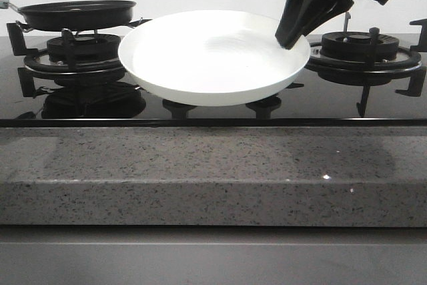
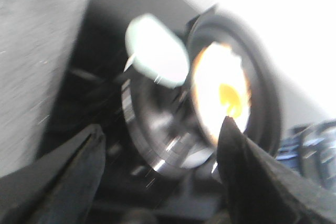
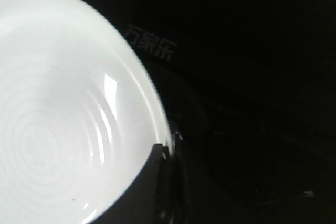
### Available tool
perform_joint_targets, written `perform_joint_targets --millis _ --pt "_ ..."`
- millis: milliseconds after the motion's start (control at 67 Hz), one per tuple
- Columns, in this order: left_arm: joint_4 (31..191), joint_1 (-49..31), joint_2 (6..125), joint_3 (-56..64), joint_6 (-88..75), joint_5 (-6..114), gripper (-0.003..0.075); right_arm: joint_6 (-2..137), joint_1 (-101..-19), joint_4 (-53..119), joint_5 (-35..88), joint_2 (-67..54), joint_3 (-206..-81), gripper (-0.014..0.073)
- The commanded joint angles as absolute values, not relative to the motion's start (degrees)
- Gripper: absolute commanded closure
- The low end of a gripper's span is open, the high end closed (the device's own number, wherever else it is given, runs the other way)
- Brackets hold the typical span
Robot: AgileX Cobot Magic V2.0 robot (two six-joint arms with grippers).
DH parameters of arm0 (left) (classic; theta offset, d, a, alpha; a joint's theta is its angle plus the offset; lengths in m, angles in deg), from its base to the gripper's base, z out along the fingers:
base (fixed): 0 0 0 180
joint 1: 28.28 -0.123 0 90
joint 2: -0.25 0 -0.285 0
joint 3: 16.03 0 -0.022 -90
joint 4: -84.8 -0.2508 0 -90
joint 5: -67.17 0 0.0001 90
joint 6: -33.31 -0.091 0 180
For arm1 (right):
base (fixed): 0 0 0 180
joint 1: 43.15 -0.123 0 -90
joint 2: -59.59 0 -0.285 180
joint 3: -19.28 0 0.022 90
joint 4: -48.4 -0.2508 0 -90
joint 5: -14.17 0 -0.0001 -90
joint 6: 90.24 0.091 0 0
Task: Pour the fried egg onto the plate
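The white plate (image 1: 213, 58) hangs tilted above the middle of the black hob. My right gripper (image 1: 290, 41) is shut on its right rim. In the right wrist view the plate (image 3: 63, 119) fills one side, and one finger (image 3: 149, 182) lies over its inner rim. The black frying pan (image 1: 77, 13) sits on the left burner, and its wall hides the fried egg in the front view. The blurred left wrist view shows the fried egg (image 2: 220, 93), yolk up, in the pan (image 2: 265, 103) beside a pale green handle (image 2: 155, 51). My left gripper (image 2: 163, 145) is open and short of them.
A second burner with black grates (image 1: 360, 48) stands at the right, just behind my right arm. The glossy black hob (image 1: 333, 101) ends at a speckled grey stone counter edge (image 1: 213, 171) in front. A pale wall runs behind the stove.
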State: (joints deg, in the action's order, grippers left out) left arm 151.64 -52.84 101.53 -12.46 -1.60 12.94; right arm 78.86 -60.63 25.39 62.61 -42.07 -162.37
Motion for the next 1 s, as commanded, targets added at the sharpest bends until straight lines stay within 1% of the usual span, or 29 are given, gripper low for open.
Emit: perform_joint_targets --millis 0,314,448,657,732,911,986 --pt "160.4 -52.1 102.5 -16.3 -2.5 13.4 0.0259 78.6 -60.8 23.6 60.3 -39.5 -163.8 0.0661" --pt "165.2 -48.8 112.6 -25.2 -2.5 12.9 0.0259 78.6 -60.8 23.6 60.3 -39.5 -163.8 0.0661" --pt "166.2 -48.5 114.6 -27.0 -2.5 9.7 0.0259 78.6 -60.8 23.6 60.3 -39.5 -163.8 0.0661" --pt "166.6 -48.5 115.6 -27.4 -2.5 8.9 0.0265 78.6 -60.8 23.6 60.3 -39.5 -163.8 0.0661" --pt "166.6 -48.5 115.8 -27.4 -2.3 8.2 0.0300 78.6 -60.8 23.6 60.3 -39.5 -163.8 0.0661" --pt "168.2 -48.5 115.8 -27.4 -2.3 7.4 0.0458 78.6 -60.8 23.6 60.3 -39.5 -163.8 0.0661" --pt "169.1 -48.5 115.8 -27.4 -2.3 7.4 0.0512 78.6 -60.8 23.6 60.3 -39.5 -163.8 0.0661"
